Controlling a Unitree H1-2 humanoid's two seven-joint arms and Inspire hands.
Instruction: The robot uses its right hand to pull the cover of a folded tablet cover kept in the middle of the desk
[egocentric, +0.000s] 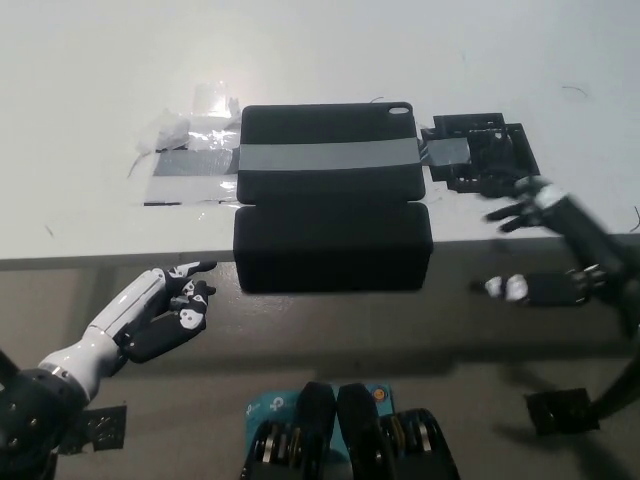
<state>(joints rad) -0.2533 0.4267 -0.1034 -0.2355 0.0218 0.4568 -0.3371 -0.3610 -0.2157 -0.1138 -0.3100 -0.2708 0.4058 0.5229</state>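
A smooth white tabletop (330, 50) fills the upper part of the view under bright, even light. Its straight front edge runs across the middle. Below it lies a dull grey-brown floor (330, 345), noticeably dimmer.

I see the black folded tablet cover (330, 195) lying flat in the middle of the white counter (90, 80), its near flap overhanging the counter's front edge. Just left of the cover, touching its left side, lies the patch of clear and grey tape (190, 160). Just right of the cover, behind the front edge, lies the black cut-out bracket piece (480, 155). My white left hand (165, 305) rests below the front edge, left of the cover's near flap and apart from it. My black right hand (545, 245) is right of the cover, at the front edge, apart from the cover and before the bracket piece.
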